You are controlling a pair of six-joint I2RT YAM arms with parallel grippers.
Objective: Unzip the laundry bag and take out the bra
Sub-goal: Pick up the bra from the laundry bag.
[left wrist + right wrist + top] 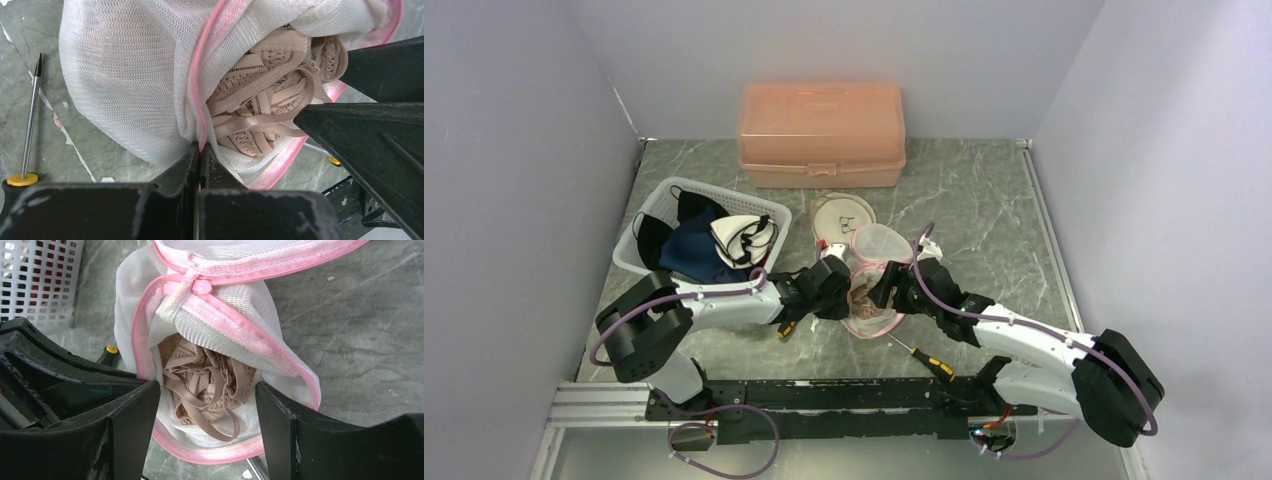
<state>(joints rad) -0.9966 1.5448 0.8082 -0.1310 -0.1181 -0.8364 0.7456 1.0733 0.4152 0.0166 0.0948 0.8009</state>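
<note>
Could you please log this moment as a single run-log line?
laundry bag: unzipped, open | bra: inside, exposed | left gripper: shut on laundry bag rim | right gripper: open over bra

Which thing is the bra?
Find the peach box at the back of the table. In front of it lies a white mesh bag with pink trim. The bra is the beige, lacy tangle inside, unlike the white mesh.

Left arm (724, 300) and right arm (1024, 340) inward toward each other, left fingers (175, 175) tight together, right fingers (132, 430) wide apart.
</note>
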